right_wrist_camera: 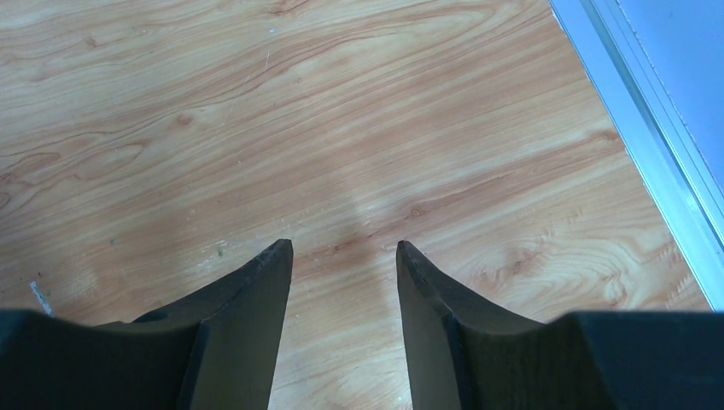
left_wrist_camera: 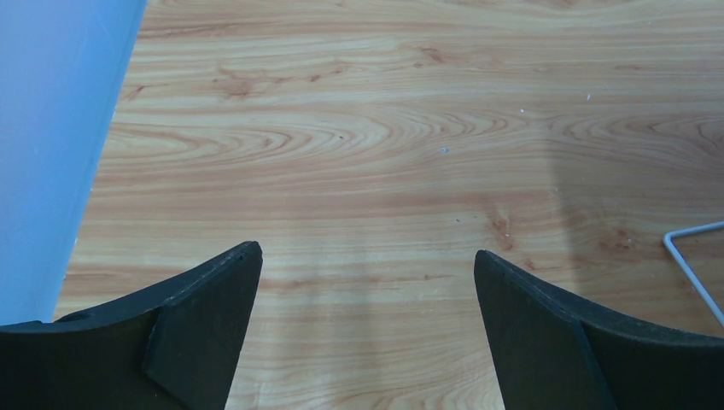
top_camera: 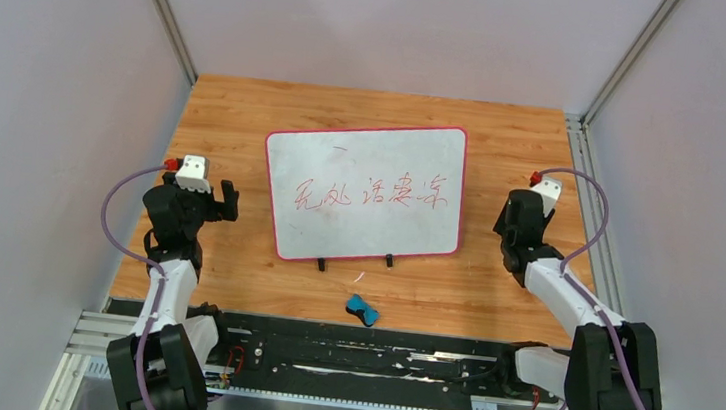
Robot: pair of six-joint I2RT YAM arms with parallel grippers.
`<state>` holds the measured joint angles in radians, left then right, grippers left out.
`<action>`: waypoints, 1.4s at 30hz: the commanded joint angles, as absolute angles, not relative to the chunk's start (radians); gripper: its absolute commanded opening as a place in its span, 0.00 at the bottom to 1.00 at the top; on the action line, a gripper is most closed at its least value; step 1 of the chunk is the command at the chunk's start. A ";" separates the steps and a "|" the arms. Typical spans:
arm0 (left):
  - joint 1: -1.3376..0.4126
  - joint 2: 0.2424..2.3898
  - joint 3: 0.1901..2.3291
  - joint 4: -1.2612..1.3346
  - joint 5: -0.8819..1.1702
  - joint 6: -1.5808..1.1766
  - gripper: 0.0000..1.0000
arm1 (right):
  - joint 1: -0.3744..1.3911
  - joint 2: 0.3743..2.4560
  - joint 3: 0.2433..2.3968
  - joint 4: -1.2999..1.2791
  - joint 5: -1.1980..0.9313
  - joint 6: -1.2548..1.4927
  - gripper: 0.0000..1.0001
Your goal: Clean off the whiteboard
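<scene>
Whiteboard [top_camera: 362, 191]: centre, red writing.
Eraser [top_camera: 362, 310]: just near of it.
Left gripper [left_wrist_camera: 365, 252]: spread wide, empty.
Right gripper [right_wrist_camera: 343, 244]: narrower gap, empty.

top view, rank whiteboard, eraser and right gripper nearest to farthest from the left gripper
From the left gripper:
1. whiteboard: just to its right, its left edge close by.
2. eraser: near the table's front edge, below the board.
3. right gripper: beyond the board, on the right side.
</scene>
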<state>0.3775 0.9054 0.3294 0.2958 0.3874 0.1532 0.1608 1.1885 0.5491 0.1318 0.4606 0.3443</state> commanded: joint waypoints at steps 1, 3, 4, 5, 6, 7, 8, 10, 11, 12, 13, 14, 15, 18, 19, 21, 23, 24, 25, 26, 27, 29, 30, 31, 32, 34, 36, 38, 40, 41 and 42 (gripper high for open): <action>0.382 0.891 0.347 0.304 0.398 0.165 0.99 | 0.145 1.174 0.548 0.089 0.484 0.378 0.49; 0.382 0.893 0.349 0.304 0.398 0.164 0.99 | 0.145 1.172 0.569 0.040 0.475 0.378 0.48; 0.383 0.893 0.349 0.303 0.397 0.163 0.99 | 0.145 1.163 0.582 0.005 0.471 0.380 0.48; 0.383 0.892 0.350 0.303 0.398 0.163 0.99 | 0.145 1.150 0.593 -0.028 0.464 0.385 0.47; 0.382 0.891 0.348 0.303 0.399 0.165 0.99 | 0.145 1.118 0.599 -0.056 0.457 0.388 0.46; 0.382 0.890 0.347 0.303 0.400 0.165 0.99 | 0.145 1.083 0.602 -0.083 0.417 0.389 0.46; 0.382 0.888 0.345 0.304 0.401 0.165 0.99 | 0.147 1.043 0.605 -0.107 0.394 0.389 0.45; 0.382 0.889 0.347 0.304 0.402 0.167 0.99 | 0.146 0.947 0.608 -0.157 0.333 0.391 0.45; 0.382 0.890 0.347 0.303 0.402 0.166 0.99 | 0.147 0.902 0.613 -0.178 0.293 0.387 0.44; 0.383 0.891 0.348 0.303 0.403 0.166 0.99 | 0.147 0.858 0.620 -0.194 0.241 0.378 0.44; 0.382 0.891 0.348 0.303 0.403 0.167 0.99 | 0.146 0.823 0.632 -0.213 0.188 0.374 0.45; 0.382 0.893 0.349 0.303 0.404 0.166 0.99 | 0.147 0.795 0.650 -0.246 0.139 0.367 0.45; 0.382 0.893 0.350 0.303 0.403 0.166 0.99 | 0.146 0.780 0.676 -0.286 0.091 0.358 0.45; 0.383 0.890 0.348 0.304 0.403 0.166 0.99 | 0.150 0.786 0.770 -0.456 -0.060 0.327 0.45; 0.383 0.889 0.346 0.304 0.402 0.166 0.99 | 0.154 0.796 0.797 -0.501 -0.100 0.314 0.45; 0.383 0.886 0.345 0.304 0.404 0.167 0.99 | 0.179 0.811 0.842 -0.579 -0.157 0.287 0.45; 0.382 0.885 0.344 0.304 0.403 0.166 0.99 | 0.231 0.820 0.877 -0.648 -0.171 0.262 0.45; 0.382 0.885 0.344 0.303 0.403 0.166 0.99 | 0.263 0.821 0.891 -0.673 -0.177 0.251 0.45; 0.383 0.886 0.346 0.304 0.404 0.167 0.99 | 0.301 0.823 0.903 -0.695 -0.184 0.240 0.45; 0.382 0.887 0.347 0.304 0.402 0.166 0.99 | 0.357 0.826 0.920 -0.713 -0.184 0.233 0.45; 0.382 0.889 0.347 0.303 0.402 0.166 0.99 | 0.397 0.830 0.933 -0.732 -0.181 0.229 0.45; 0.382 0.890 0.348 0.302 0.400 0.165 0.99 | 0.483 0.847 0.957 -0.765 -0.175 0.222 0.45; 0.382 0.890 0.347 0.303 0.399 0.166 0.99 | 0.531 0.857 0.968 -0.779 -0.164 0.219 0.45; 0.382 0.890 0.348 0.304 0.399 0.165 0.99 | 0.578 0.867 0.976 -0.787 -0.159 0.215 0.45; 0.382 0.890 0.348 0.303 0.399 0.164 0.99 | 0.619 0.878 0.984 -0.796 -0.148 0.212 0.45; 0.382 0.890 0.347 0.303 0.398 0.165 0.99 | 0.704 0.905 0.995 -0.809 -0.120 0.203 0.42; 0.382 0.890 0.347 0.304 0.397 0.166 0.99 | 0.780 0.938 1.000 -0.814 -0.106 0.186 0.42; 0.382 0.890 0.348 0.303 0.397 0.164 0.99 | 0.846 0.976 1.003 -0.819 -0.086 0.170 0.43; 0.383 0.890 0.348 0.304 0.397 0.165 0.99 | 0.906 1.026 1.007 -0.819 -0.069 0.157 0.46; 0.382 0.890 0.347 0.304 0.397 0.165 0.99 | 0.938 1.049 1.011 -0.818 -0.061 0.150 0.49; 0.382 0.890 0.348 0.304 0.398 0.166 0.99 | 0.964 1.073 1.014 -0.817 -0.056 0.146 0.51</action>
<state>0.3775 0.9009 0.3294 0.2939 0.3912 0.1535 0.8669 1.0039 0.9787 -0.7769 -0.1028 0.1963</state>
